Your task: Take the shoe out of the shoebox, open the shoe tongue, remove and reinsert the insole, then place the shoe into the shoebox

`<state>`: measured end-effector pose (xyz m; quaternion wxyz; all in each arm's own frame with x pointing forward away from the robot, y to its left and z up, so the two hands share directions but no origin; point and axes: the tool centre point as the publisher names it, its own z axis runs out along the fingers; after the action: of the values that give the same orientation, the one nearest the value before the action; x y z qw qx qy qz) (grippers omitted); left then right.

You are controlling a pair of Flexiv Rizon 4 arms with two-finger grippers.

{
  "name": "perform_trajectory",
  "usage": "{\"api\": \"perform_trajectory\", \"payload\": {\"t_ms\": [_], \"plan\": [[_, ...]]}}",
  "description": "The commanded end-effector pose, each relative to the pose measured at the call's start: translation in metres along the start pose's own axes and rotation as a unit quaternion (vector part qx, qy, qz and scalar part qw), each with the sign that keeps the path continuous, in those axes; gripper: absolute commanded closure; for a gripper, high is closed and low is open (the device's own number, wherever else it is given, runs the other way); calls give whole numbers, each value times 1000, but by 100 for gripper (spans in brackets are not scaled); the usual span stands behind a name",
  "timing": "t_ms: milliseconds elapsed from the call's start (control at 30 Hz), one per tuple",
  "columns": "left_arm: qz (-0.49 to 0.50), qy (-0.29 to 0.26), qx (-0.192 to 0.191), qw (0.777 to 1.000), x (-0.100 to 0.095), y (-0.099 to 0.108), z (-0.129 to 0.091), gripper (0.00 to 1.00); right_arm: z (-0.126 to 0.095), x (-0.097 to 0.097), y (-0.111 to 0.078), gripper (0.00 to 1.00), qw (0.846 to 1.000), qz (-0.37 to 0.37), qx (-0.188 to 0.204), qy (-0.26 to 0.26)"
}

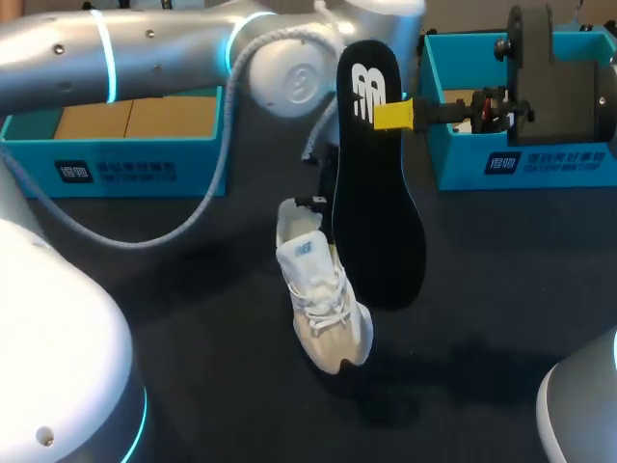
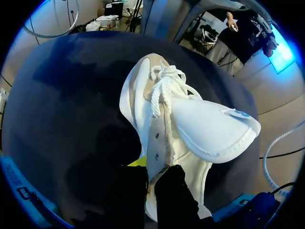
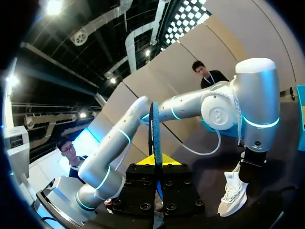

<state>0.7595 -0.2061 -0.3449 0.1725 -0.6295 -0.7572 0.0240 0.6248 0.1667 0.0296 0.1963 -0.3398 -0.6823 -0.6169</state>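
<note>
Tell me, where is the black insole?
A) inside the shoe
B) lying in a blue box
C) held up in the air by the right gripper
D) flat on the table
C: the right gripper pinches the insole upright in the air, outside the shoe.

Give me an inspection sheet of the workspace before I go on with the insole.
Surface: dark table, with shadows of the held things on it.
Job's things: white lace-up shoe hangs toe-down, tongue folded open; black foam insole is out of the shoe, upright beside it; left teal cardboard box and right teal cardboard box are open-topped at the far side.
Clutter: nothing seen.
Grippers: left gripper shut on the side edge of the shoe's opening; right gripper shut on the insole's upper part.
Cables: grey cable loops from the left arm over the table.
Surroundings: nothing seen.
</note>
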Motion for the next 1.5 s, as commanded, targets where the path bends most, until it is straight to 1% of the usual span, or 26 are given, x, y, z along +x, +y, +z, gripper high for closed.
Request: {"api": "perform_trajectory", "payload": {"t_ms": [33, 133, 433, 867, 1167, 1200, 1233, 1267, 1333, 1433, 1467, 1500], "plan": [[5, 52, -2, 999, -8, 0, 0, 100, 4, 0, 1, 100, 1000, 1, 0, -1], [12, 62, 8, 998, -5, 1, 0, 100, 4, 0, 1, 100, 1000, 1, 0, -1], [31, 93, -11, 995, 8, 0, 4, 100, 4, 0, 1, 100, 1000, 1, 0, -1], [56, 124, -13, 991, 5, 1, 33, 100, 4, 0, 1, 100, 1000, 1, 0, -1], [96, 125, 7, 988, 5, 3, 41, 100, 4, 0, 1, 100, 1000, 1, 0, -1], [98, 121, 13, 988, 6, 2, 40, 70, 4, 0, 1, 100, 1000, 1, 0, -1], [101, 119, 11, 988, 7, 2, 38, 33, 4, 0, 1, 100, 1000, 1, 0, -1], [103, 112, 13, 988, 7, 0, 35, 0, 4, 0, 1, 100, 1000, 1, 0, -1], [109, 105, 13, 988, 7, -1, 31, 0, 4, 0, 1, 100, 1000, 1, 0, -1], [110, 79, 26, 990, 5, -1, 21, 0, 4, 0, 1, 100, 1000, 1, 0, -1], [108, 69, 31, 991, 4, -2, 17, 0, 4, 0, 1, 100, 1000, 1, 0, -1], [110, 46, 40, 992, 2, -2, 9, 0, 4, 0, 1, 100, 1000, 1, 0, -1]]}}
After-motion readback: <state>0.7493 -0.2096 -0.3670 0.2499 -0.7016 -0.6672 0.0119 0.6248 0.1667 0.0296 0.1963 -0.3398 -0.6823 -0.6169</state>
